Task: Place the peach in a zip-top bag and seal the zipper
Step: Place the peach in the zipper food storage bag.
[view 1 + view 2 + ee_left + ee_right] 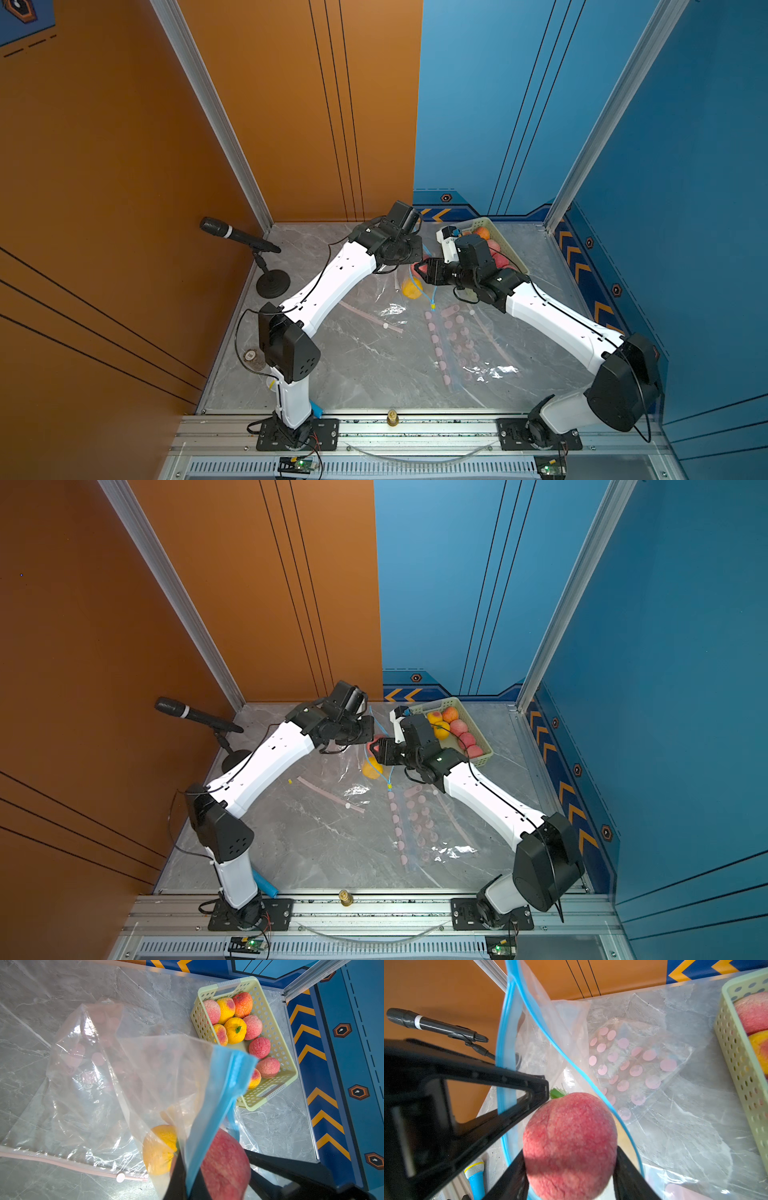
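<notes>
My right gripper (571, 1152) is shut on a red-pink peach (569, 1142), one black finger on each side of it. The peach (419, 268) hangs at the mouth of a clear zip-top bag (145, 1076). In the right wrist view the bag's blue zipper rim (506, 1022) loops around the peach. My left gripper (188, 1169) is shut on that blue rim (228, 1076) and holds the mouth up and open. A yellow-orange fruit (160, 1149) lies inside the bag, and both top views show it (371, 767). The two grippers meet at the back middle of the table.
A pale green basket (509, 245) with several peaches stands at the back right, just behind my right arm. Two other clear bags lie flat, one with a pink zipper strip (370, 318) and one with pink dots (453, 340). A black microphone (237, 235) stands at the back left.
</notes>
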`<move>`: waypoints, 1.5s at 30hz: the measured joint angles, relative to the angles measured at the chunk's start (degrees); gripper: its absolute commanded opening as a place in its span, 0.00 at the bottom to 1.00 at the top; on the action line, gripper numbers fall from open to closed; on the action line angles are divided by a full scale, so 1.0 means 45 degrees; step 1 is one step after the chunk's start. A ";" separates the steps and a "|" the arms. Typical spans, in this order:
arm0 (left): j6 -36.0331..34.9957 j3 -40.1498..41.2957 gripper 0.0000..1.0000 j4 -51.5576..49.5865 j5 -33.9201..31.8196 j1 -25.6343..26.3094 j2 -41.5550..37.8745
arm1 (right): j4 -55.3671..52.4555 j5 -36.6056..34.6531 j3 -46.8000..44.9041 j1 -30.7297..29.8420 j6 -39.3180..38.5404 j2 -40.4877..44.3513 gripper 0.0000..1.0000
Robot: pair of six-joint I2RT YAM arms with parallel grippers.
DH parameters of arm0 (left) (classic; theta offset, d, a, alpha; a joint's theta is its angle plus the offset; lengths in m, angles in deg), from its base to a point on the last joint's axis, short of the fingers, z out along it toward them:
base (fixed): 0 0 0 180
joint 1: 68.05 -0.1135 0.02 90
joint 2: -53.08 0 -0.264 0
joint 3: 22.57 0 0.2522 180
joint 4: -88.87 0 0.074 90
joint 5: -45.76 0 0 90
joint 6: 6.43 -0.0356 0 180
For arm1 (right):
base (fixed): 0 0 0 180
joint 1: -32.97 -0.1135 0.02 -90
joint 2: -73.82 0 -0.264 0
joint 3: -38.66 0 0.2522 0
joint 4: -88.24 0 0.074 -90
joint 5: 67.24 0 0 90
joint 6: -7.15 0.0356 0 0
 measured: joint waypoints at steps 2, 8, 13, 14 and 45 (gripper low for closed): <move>0.0039 0.0000 0.00 0.0000 0.0005 0.0063 -0.0019 | 0.0092 -0.0267 -0.0068 -0.0063 0.0000 -0.0092 0.41; 0.0049 -0.0005 0.00 0.0000 0.0005 0.0321 -0.0185 | 0.0330 -0.0952 -0.0359 -0.0180 0.0107 -0.0175 0.40; 0.0087 -0.0257 0.00 -0.0005 0.0102 0.0607 -0.0345 | 0.0476 -0.1477 -0.0486 -0.0389 0.0141 -0.0175 0.40; 0.0087 -0.0335 0.00 0.0000 0.0151 0.0656 -0.0374 | 0.0534 -0.1637 -0.0486 -0.0476 0.0136 -0.0175 0.40; 0.1088 0.0588 0.00 0.0010 0.1258 0.0500 -0.2395 | -0.2137 -0.4784 0.0763 -0.2001 -0.0801 -0.0010 0.66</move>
